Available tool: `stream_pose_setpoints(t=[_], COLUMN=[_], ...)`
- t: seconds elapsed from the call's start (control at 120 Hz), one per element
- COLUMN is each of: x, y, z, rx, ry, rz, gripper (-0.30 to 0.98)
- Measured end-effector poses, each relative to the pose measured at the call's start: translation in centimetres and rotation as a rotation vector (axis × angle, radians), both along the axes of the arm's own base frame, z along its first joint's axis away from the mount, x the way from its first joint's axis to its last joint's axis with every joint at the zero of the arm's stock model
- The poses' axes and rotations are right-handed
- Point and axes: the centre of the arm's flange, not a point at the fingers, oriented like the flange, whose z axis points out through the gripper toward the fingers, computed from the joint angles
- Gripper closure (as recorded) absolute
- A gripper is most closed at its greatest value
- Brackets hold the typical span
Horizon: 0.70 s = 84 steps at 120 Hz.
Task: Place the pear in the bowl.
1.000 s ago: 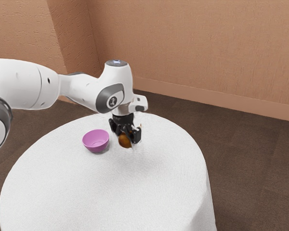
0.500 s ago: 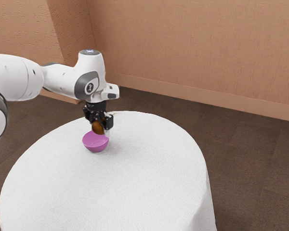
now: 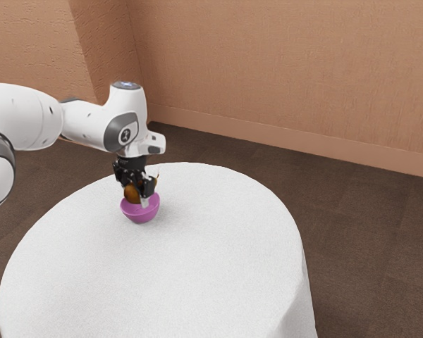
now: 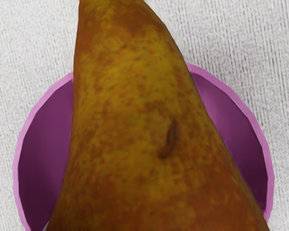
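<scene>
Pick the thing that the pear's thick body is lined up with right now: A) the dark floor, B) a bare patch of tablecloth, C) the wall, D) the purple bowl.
D: the wrist view shows the pear cutting across the purple bowl, whose wall and rim show on both sides of it.

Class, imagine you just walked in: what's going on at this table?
A robot arm has its black gripper shut on a brownish-yellow pear, holding it over a pink-purple bowl on a round, white-covered table. The pear is not released yet; whether it touches the bowl, the pictures don't settle.
</scene>
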Motion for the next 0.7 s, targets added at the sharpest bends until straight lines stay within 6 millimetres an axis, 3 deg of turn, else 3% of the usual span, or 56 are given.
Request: stream_pose_setpoints(t=[0.467,0.7], x=[0.67,0.62], y=[0.15,0.09], z=[-0.35,-0.48], rx=[-0.002,-0.019], ry=[-0.001,0.005], rz=[-0.050,-0.066], gripper=[0.42,0.15])
